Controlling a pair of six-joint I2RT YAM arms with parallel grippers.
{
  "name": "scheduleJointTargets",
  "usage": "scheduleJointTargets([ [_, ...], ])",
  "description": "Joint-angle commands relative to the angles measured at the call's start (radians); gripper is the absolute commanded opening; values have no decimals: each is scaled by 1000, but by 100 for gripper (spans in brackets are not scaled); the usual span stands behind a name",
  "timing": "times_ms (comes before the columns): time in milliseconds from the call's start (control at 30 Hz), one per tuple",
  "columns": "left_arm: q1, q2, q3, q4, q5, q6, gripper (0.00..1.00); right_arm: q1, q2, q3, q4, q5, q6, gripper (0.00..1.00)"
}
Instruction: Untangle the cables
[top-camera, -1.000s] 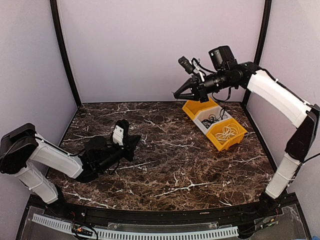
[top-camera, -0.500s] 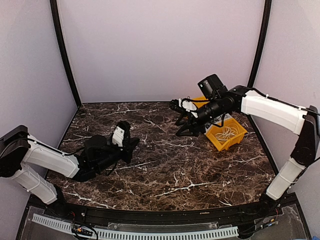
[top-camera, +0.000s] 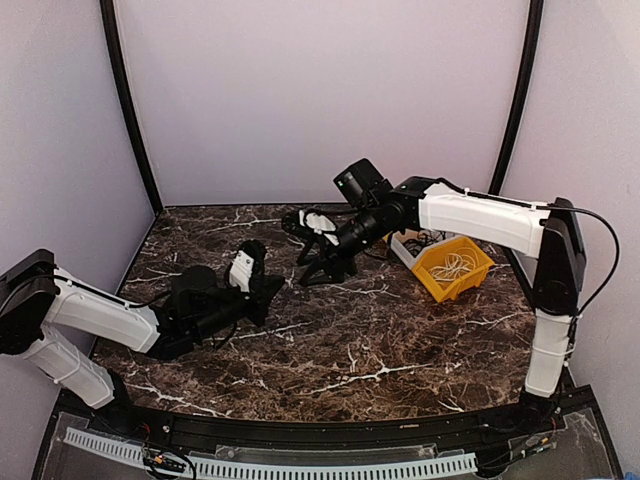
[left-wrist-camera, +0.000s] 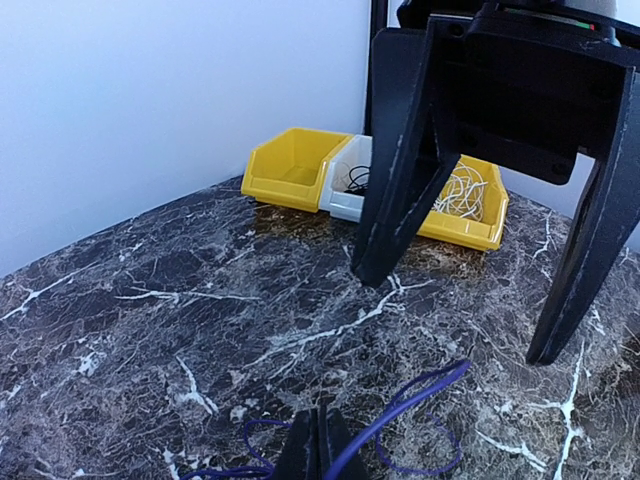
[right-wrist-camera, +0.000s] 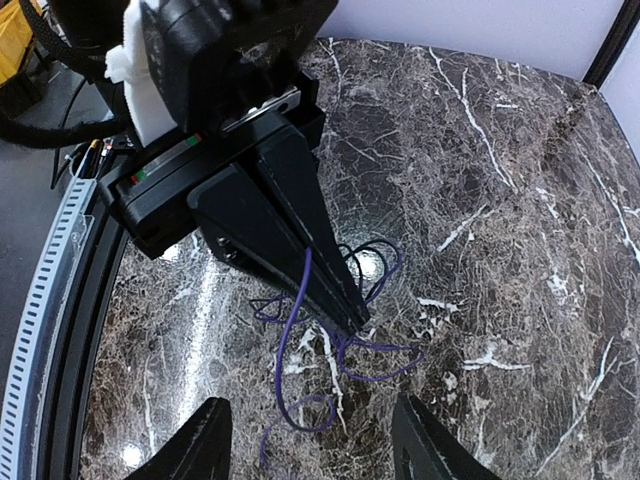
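Note:
The cables are a thin purple cord (right-wrist-camera: 283, 360) tangled in loose loops above the marble table. My left gripper (left-wrist-camera: 318, 442) is shut on the purple cord (left-wrist-camera: 420, 388), its tip (right-wrist-camera: 352, 322) well above the table with the loops hanging from it. In the top view it sits left of centre (top-camera: 270, 288). My right gripper (right-wrist-camera: 310, 402) is open, hovering just above the tangle and facing the left gripper. Its two black fingers (left-wrist-camera: 400, 180) straddle the loops with nothing between them. From above it is at mid table (top-camera: 318, 278).
At the back right stand a yellow bin (top-camera: 478, 270) holding a coiled white cable (left-wrist-camera: 462, 188), a white bin (left-wrist-camera: 340, 205) with dark cords, and another yellow bin (left-wrist-camera: 295, 168). Black posts and grey walls ring the table (top-camera: 400, 340).
My right arm has swung from above the bins leftward and down to the left gripper, and its jaws have gone from nearly shut to open. The left arm has hardly moved.

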Motion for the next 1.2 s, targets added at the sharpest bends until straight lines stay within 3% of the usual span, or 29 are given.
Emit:
scheduleJointTargets([
  [0,4,-18,16,-11,24,-6,0,15,31,50,21,-40,26,56],
  [133,4,-21,14,-14,30,-11,0,24,58,62,19,-72,38,54],
  [333,4,-24,11,-8,31,-20,1,33,103,99,1,-92,60,39],
  [400,4,-26,10,-6,30,-19,1,34,122,124,-16,-101,66,28],
  [467,5,-27,9,-5,29,-18,1,34,133,153,-40,-123,68,4],
  [500,4,-28,9,-5,30,-17,2,34,134,167,-52,-134,70,0],
  [633,4,-19,6,21,25,-11,17,36,88,197,-74,-196,79,0],
  [700,4,3,7,58,20,1,19,38,57,207,-89,-238,81,0],
  [900,5,163,29,202,4,38,11,41,-31,221,-104,-331,111,0],
  [1167,5,238,7,228,-16,39,9,34,-151,285,-179,-347,55,0],
])
